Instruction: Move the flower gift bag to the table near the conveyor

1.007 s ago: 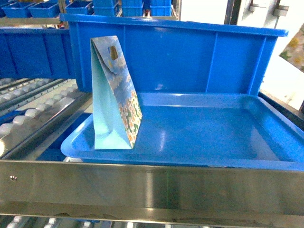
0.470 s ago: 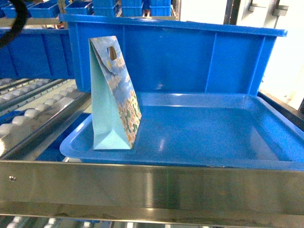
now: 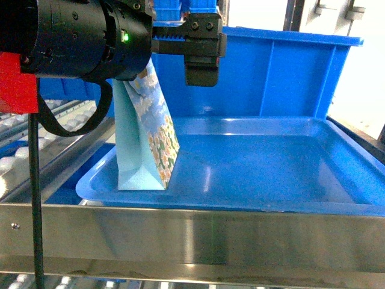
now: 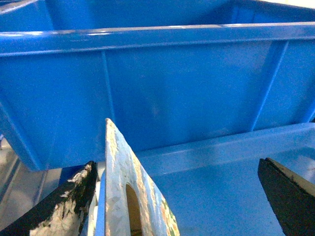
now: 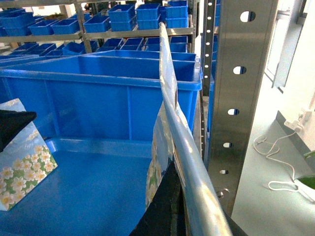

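Rollers of the conveyor are showing at the left of the head view, and its steel front rail is running across the bottom. We are seeing the flower gift bag standing upright at the left end of a shallow blue tray, which is sitting on the conveyor in front of a tall blue bin.

Our left hand is hanging in the upper left of the head view, right over the bag's top. It is spread wide. In the left wrist view one worn black finger is sitting just beside the bag's folded top edge at the lower left, and the other finger is standing well apart at the lower right. We are not gripping the bag; whether the near finger is touching the paper we cannot tell.

In the right wrist view, our right hand is showing only as dark shapes at the bottom of the frame. A glossy flowered sheet, seen edge-on, is rising between those shapes. We cannot tell whether that hand is clenched on it. The gift bag is appearing again at the lower left of that view. A perforated steel post is standing right of centre, with a white surface carrying a white cable beyond it at the right.
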